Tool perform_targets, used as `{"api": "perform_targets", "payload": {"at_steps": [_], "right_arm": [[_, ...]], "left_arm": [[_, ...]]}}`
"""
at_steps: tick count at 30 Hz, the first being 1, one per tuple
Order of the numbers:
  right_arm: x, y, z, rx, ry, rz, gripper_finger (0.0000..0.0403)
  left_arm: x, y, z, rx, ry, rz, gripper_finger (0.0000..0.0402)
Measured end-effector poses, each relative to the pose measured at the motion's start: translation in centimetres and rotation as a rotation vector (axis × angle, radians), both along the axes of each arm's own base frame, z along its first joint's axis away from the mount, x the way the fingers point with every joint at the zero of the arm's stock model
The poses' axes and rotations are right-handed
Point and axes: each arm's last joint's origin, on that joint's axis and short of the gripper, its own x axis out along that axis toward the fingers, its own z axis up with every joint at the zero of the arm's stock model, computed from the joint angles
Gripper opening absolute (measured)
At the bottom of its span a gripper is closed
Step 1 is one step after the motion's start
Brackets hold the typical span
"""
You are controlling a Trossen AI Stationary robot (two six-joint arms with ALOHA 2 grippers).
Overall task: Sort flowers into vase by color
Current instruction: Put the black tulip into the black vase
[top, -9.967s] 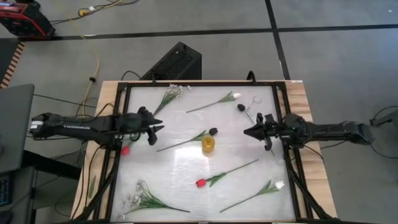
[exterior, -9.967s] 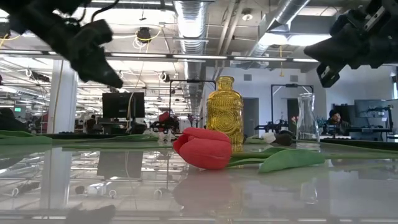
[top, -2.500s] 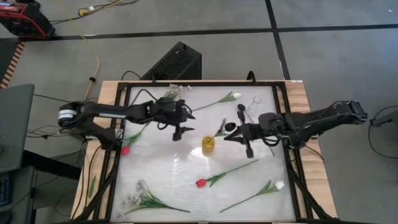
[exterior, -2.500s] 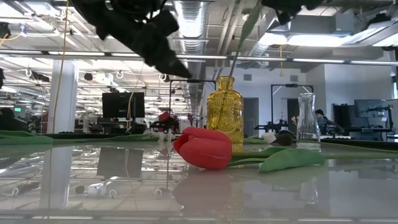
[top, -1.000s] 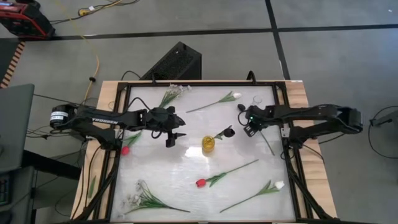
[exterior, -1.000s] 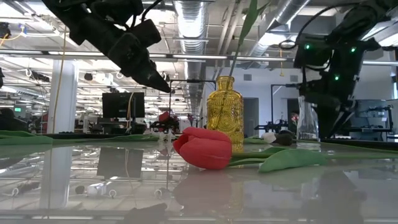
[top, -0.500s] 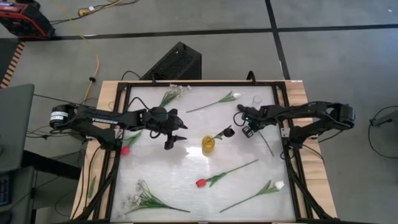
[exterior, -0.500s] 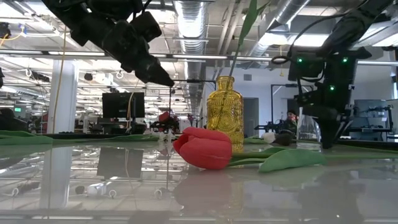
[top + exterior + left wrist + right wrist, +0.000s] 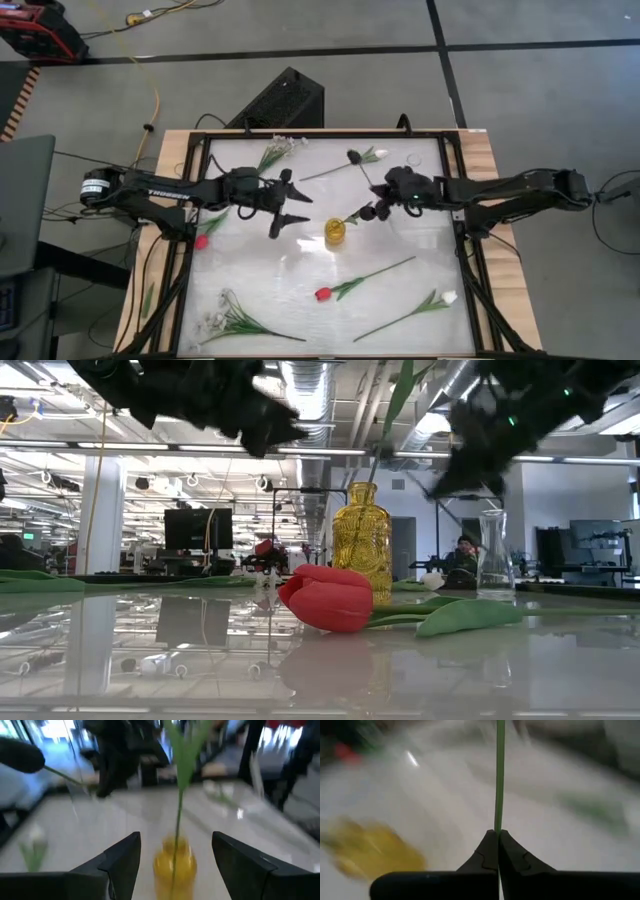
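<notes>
The right gripper's (image 9: pixel 383 196) fingers (image 9: pixel 490 851) are pressed together on a thin green stem (image 9: pixel 499 775), held up off the tabletop (image 9: pixel 300 270) just beside the yellow vase (image 9: pixel 335 233); judging from the high view, its dark head (image 9: pixel 353 156) sits at the far end. The left gripper (image 9: pixel 290 211) hangs on the other side of that vase with its fingers (image 9: pixel 120 861) spread wide and nothing between them.

One flower already stands in the yellow vase, its stem and leaf (image 9: pixel 398 400) rising out of the neck. That looks like the only one placed, so the sorting is barely begun. Still lying loose are a red tulip (image 9: pixel 323 294) near the middle, another red one (image 9: pixel 201 242) by the left rail, a white tulip (image 9: pixel 450 296) at the near right, a white tulip (image 9: pixel 380 153) at the far side, and two sprays of tiny white blossoms (image 9: pixel 284 146) and (image 9: pixel 218 318). The clear glass vase (image 9: pixel 494 550) looks empty.

From above, the right gripper covers much of the stem it holds, so the bloom's colour is hard to confirm. The head of the flower in the vase is cut off in the low view.
</notes>
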Motion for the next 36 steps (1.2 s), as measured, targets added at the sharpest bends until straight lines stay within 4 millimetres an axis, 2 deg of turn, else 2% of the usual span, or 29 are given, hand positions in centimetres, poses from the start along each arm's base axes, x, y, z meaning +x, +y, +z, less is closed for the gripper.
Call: {"api": "perform_targets", "payload": {"at_steps": [5, 10, 20, 23, 28, 36], "right_arm": [[2.4, 0.7, 2.0, -0.196, -0.263, 0.146, 0.0029], [3.9, 0.2, 2.1, -0.301, -0.365, 0.197, 0.0023], [7.4, -1.1, 2.7, -0.366, -0.355, 0.285, 0.0024], [8.0, -1.1, 3.0, -0.377, -0.364, 0.307, 0.0024], [8.4, -1.1, 3.2, -0.378, -0.354, 0.315, 0.0025], [8.3, -0.6, 3.5, -0.376, -0.372, 0.345, 0.0025]], "left_arm": [[0.1, 0.3, 1.9, -0.047, -0.192, 0.114, 0.0233], [0.0, 0.6, 2.7, -0.061, -0.274, 0.199, 0.0233], [-0.1, 2.4, 4.0, -0.076, -0.348, 0.291, 0.0233], [0.6, 2.8, 4.2, -0.078, -0.343, 0.28, 0.0233], [2.9, 3.0, 4.2, -0.081, -0.308, 0.199, 0.0233], [3.2, 3.1, 4.6, -0.081, -0.345, 0.205, 0.0233]]}}
